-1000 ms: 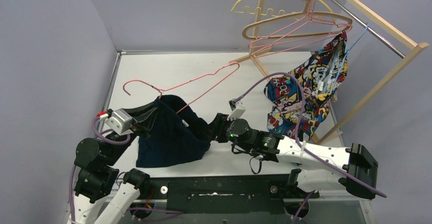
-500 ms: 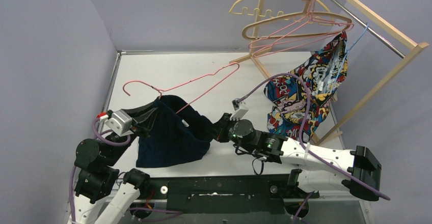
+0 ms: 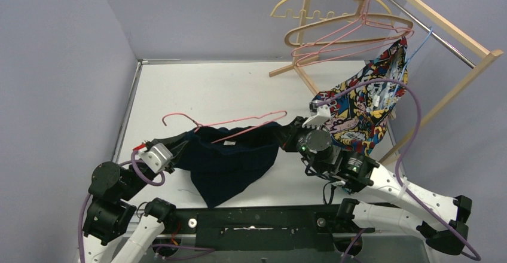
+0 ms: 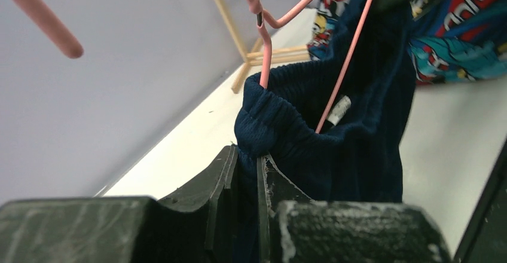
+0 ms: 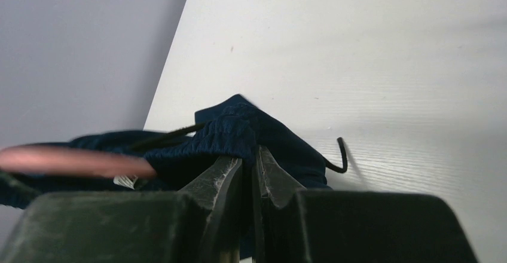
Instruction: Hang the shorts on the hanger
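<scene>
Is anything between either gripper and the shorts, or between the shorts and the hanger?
Nothing visible. The left gripper and right gripper are both shut on the waistband of the shorts, and the hanger wire already runs into the waist opening.

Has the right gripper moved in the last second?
Yes. The right gripper, shut on the shorts, has shifted rightward and farther back, ending closer to the hanging comic-print garment.

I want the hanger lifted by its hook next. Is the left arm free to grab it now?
Probably not: the left claw is shut on the shorts at the waistband, so it must let go first. The hanger hook sits uncovered nearby.
</scene>
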Tool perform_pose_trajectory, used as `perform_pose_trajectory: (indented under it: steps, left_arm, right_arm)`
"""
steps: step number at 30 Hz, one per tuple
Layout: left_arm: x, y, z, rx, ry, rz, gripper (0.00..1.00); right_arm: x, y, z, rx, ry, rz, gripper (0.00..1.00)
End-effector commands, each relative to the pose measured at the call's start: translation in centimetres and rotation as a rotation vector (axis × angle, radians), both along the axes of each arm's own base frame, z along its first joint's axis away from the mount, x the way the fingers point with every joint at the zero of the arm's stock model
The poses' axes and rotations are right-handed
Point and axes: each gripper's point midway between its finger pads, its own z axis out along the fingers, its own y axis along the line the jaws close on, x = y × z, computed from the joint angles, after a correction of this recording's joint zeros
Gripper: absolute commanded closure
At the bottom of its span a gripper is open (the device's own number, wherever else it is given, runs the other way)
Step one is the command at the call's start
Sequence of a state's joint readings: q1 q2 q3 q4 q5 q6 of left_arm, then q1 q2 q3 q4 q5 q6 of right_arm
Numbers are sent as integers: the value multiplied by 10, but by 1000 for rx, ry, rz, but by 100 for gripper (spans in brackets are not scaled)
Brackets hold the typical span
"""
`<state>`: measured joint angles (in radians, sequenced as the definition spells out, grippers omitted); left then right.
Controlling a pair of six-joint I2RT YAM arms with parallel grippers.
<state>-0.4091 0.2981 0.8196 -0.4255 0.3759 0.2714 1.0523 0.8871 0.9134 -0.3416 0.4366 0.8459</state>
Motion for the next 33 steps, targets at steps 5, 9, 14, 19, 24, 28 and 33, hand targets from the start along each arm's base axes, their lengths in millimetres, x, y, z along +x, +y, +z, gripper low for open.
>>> perform_pose_trajectory:
  steps: [5,9,14,19,24,28,33]
  left_arm:
    - [3,-19,-19,139,-32,-125,100]
    - [19,-13,-22,179,-9,-60,100]
    - [31,-6,-24,223,-12,-3,100]
    - [42,-3,-31,292,9,21,100]
    - [54,-5,-37,336,32,21,100]
    - [56,-11,-44,357,41,-16,100]
    - [65,-12,-44,399,9,-14,100]
  right_arm:
    - [8,-60,58,-64,-91,-171,100]
    - [5,-69,61,-87,-86,-189,100]
    - [4,-81,63,-112,-79,-222,100]
    - [5,-84,72,-127,-97,-223,100]
    - [10,-76,77,-172,-124,-199,100]
    - [13,-64,79,-217,-118,-160,100]
    - [18,-57,83,-284,-114,-140,100]
